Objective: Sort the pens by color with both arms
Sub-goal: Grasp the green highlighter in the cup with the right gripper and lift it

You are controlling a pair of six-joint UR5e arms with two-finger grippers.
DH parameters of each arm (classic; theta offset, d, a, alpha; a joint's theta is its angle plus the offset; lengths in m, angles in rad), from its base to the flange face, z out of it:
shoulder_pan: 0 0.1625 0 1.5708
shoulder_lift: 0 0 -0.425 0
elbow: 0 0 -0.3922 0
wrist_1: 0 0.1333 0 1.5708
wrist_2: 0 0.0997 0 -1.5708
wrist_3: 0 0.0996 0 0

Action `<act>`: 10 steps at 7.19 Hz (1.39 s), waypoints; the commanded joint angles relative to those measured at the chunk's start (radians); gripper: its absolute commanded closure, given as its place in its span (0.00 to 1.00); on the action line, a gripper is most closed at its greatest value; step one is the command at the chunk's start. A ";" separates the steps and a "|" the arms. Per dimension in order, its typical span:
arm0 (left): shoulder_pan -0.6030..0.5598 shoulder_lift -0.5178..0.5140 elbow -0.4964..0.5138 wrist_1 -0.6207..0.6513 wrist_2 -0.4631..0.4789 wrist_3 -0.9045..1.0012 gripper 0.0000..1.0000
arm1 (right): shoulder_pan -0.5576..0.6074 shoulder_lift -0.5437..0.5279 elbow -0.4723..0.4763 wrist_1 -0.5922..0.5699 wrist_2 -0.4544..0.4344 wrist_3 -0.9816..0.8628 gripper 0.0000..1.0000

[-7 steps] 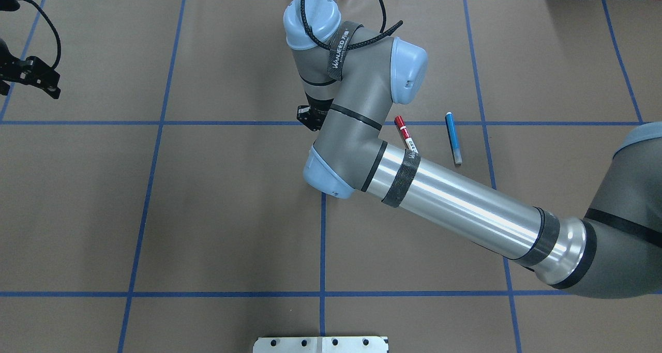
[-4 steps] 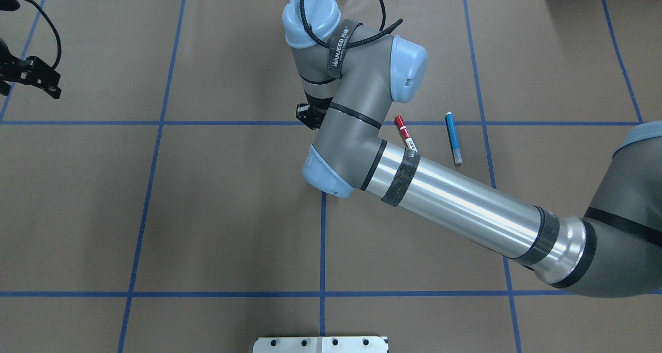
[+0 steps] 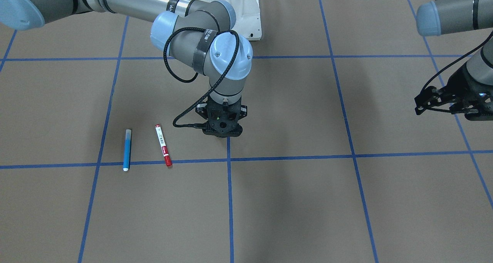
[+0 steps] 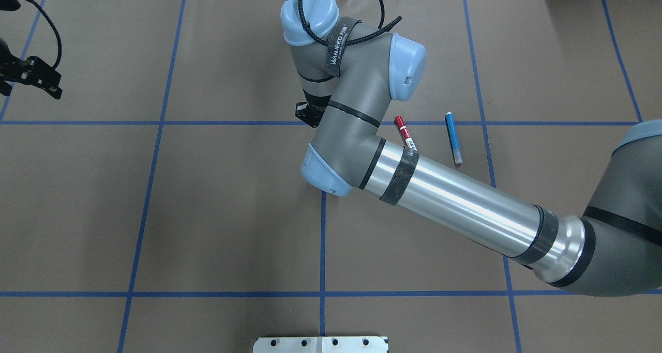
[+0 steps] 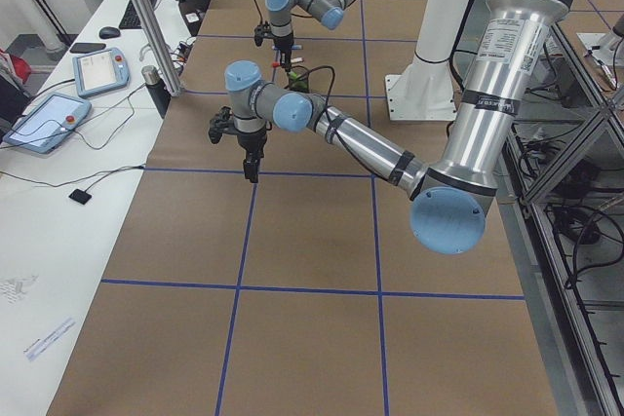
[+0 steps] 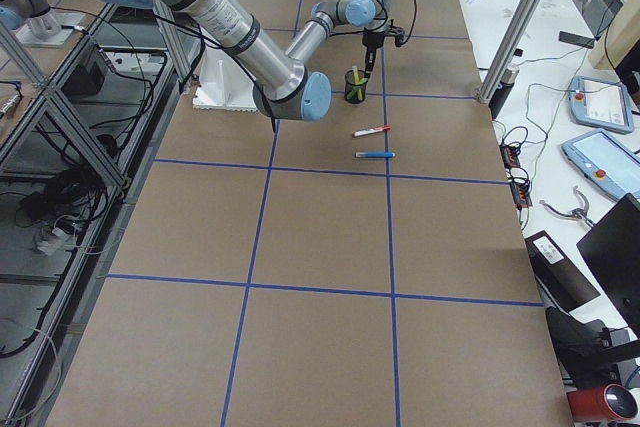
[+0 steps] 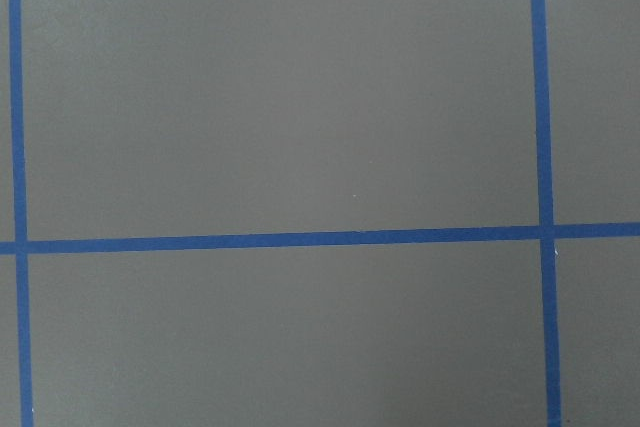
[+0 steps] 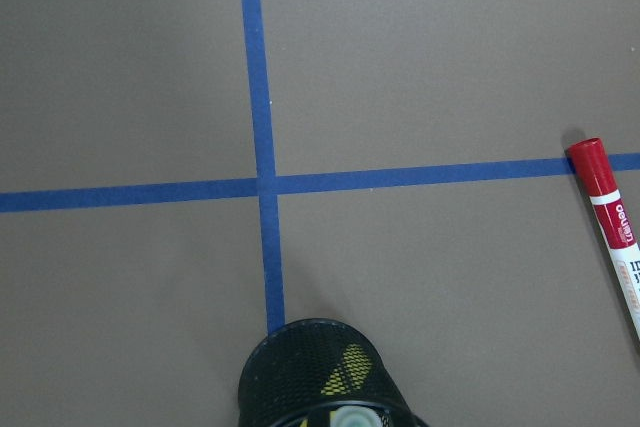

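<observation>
Your right arm reaches mid-table, wrist down, right gripper above a mesh cup, grip unclear. Left gripper hangs open near the left edge. Red pen, blue pen lie right of centre.

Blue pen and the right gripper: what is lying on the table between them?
The red pen lies between the blue pen and the right gripper, touching neither; the front-facing view shows it.

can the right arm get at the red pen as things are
Probably yes: the red pen lies bare on the table close beside the right hand, with nothing between them.
</observation>
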State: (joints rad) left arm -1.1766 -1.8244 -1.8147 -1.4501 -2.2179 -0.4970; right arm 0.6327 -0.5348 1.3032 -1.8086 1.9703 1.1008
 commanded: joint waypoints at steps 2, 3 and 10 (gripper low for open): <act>0.000 0.014 -0.012 -0.001 0.000 -0.002 0.01 | -0.001 -0.001 -0.001 -0.002 -0.002 0.001 0.69; 0.000 0.014 -0.012 -0.001 0.000 0.000 0.01 | 0.001 -0.002 0.001 0.000 -0.002 0.001 0.71; 0.003 0.014 -0.018 0.007 -0.002 -0.002 0.01 | 0.050 0.021 0.092 -0.191 0.054 0.001 0.77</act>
State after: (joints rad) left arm -1.1749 -1.8094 -1.8315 -1.4470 -2.2184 -0.4981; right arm 0.6623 -0.5164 1.3597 -1.9330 2.0036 1.1033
